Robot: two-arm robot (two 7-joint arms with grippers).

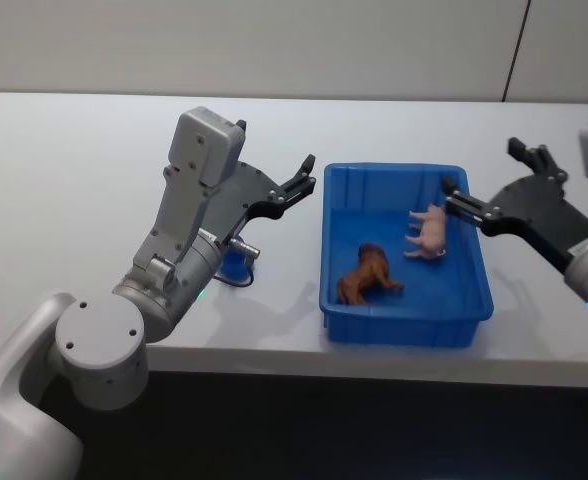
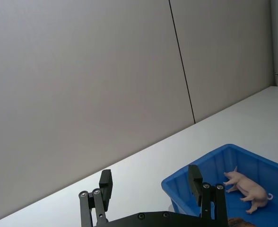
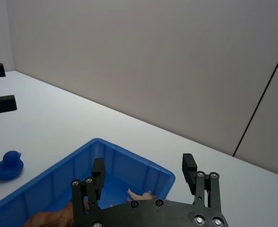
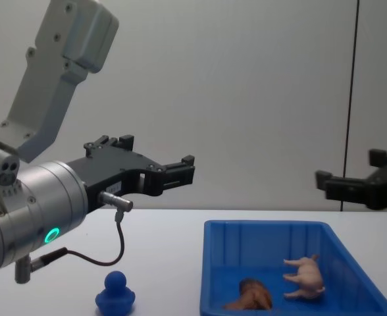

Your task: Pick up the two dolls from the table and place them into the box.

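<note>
Black fingers of the left gripper (image 1: 299,183) stand apart with nothing between them, raised above the table (image 1: 74,200) left of centre in the head view and aimed toward the upper left corner of the box (image 1: 404,328). At the right of that view the right gripper (image 1: 484,175) is likewise spread and empty, its lower finger reaching over the box's upper right rim. Both grippers hang well above the box in the chest view. Inside the box are both dolls, apart from each other. The pink doll (image 1: 429,232) is in the upper right part, just below and left of the right gripper's lower finger; it appears to lie on its side, body running from frame top toward frame bottom and legs pointing left. The brown doll (image 1: 367,277) is nearer the lower left part of the box floor, closer to the left arm. Count: two dolls, one box, two grippers, and one small blue duck (image 1: 234,262) on the table beside the left arm, outside the box. Judgement: placement looks complete, and no pick remains.
</note>
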